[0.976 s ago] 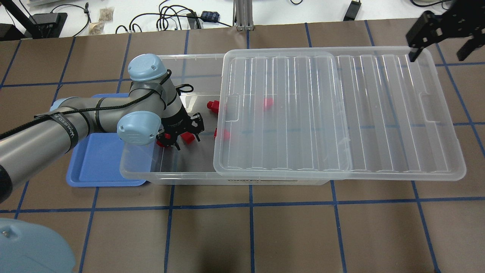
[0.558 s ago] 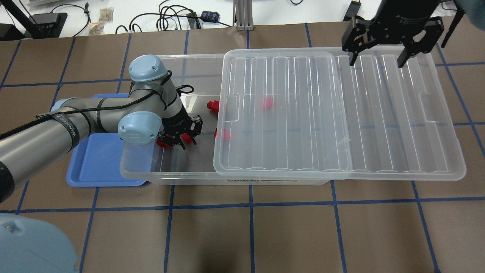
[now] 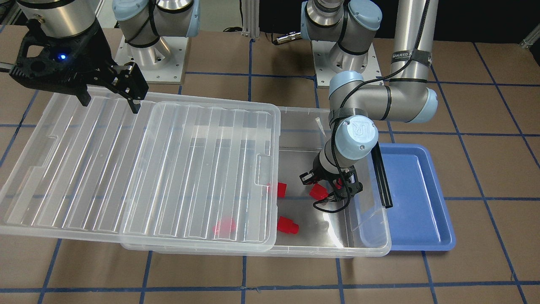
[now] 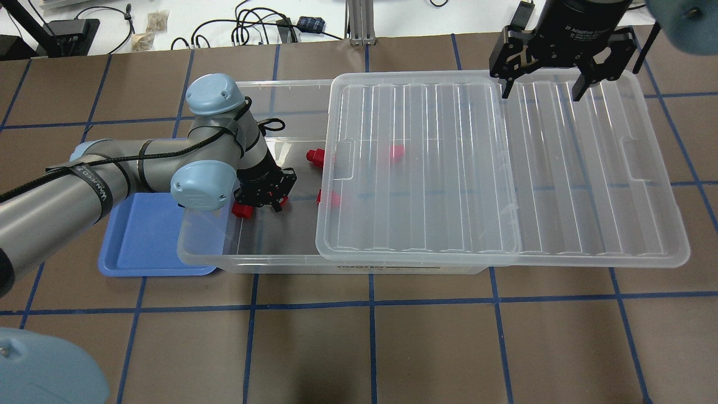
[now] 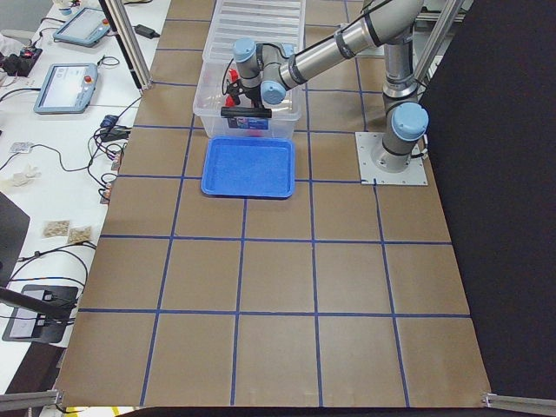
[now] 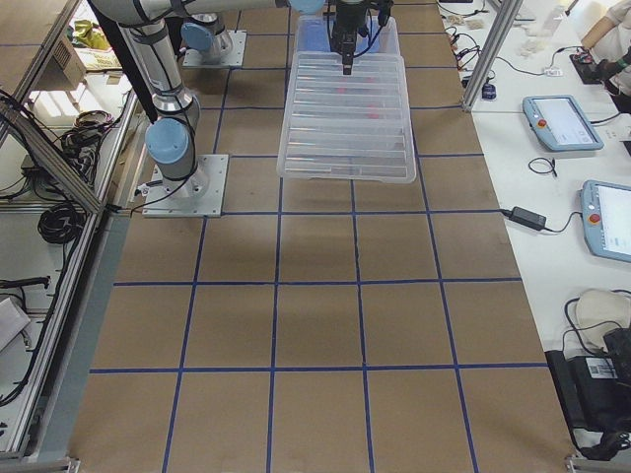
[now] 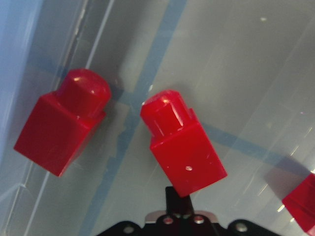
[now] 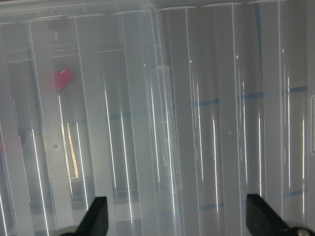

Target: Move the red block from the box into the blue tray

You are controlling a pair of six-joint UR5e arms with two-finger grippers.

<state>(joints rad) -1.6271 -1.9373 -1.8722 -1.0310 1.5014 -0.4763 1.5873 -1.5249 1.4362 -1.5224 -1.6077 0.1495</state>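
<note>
Where the lid (image 4: 561, 168) is slid aside and the box (image 4: 252, 261) lies uncovered, the left gripper (image 3: 322, 194) reaches down inside. Its jaws are shut by a red block (image 7: 184, 150), holding nothing, the block's stub end pointing away from the wrist. Whether the block is clear of the box floor cannot be told.

A second red block (image 7: 61, 130) lies just beside the first one, apart from it, near the box's end wall. Two more blocks (image 4: 316, 157) sit in the uncovered part near the lid's edge. A further one (image 4: 396, 152) shows blurred through the lid.

The blue tray (image 4: 146, 241) sits on the table (image 4: 426, 348) against the box's left end, partly under the box rim. It is beside the left gripper, with the box wall between them.

The right gripper (image 4: 541, 90) hangs above the far edge of the lid. Its jaws are spread wide, holding nothing and touching nothing.

Writing:
- The strap (image 3: 405, 55) on the left arm reads "WANJEED".
- The joint cap (image 3: 356, 131) carries the "UR" mark.
- The right gripper body bears white lettering, partly legible as "Adaptive".
- The label on the box's near wall is too small to read.
</note>
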